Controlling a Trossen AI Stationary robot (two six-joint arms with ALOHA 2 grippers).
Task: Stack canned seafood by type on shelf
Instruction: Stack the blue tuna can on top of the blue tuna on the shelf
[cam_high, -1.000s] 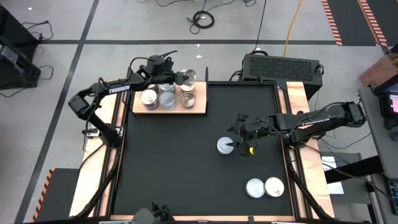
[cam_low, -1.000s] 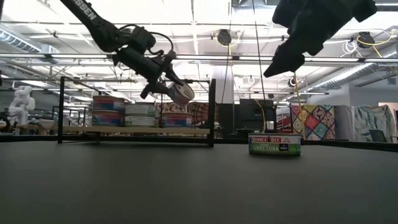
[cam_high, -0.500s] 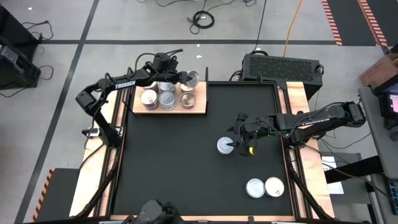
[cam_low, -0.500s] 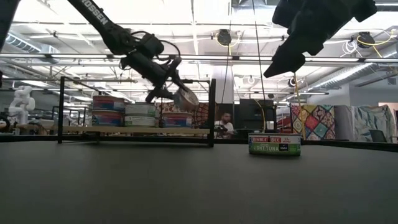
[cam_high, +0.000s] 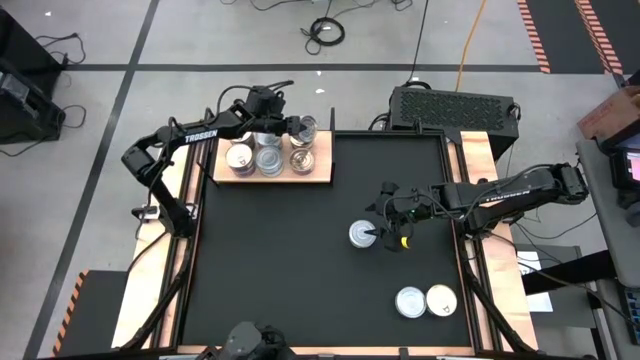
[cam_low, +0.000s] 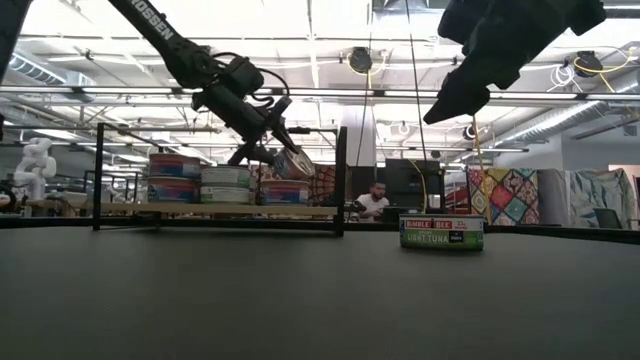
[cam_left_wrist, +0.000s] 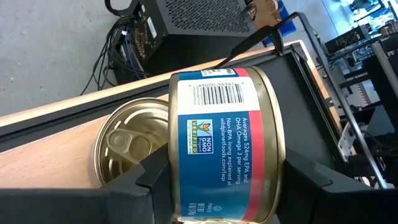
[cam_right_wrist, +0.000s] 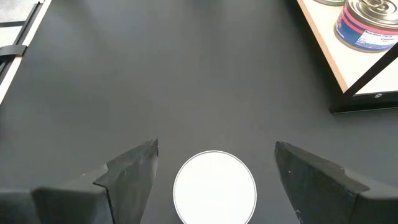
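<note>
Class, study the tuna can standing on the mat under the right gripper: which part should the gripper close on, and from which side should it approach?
Grip the tuna can by its curved side wall, coming straight down. It stands upright and is low and flat, and the open right gripper already hangs above with a finger on either side of the white lid.

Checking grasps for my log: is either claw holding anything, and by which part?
The left claw grips a blue-labelled can by its side wall, tilted above the shelf. The right claw is open, holding nothing.
</note>
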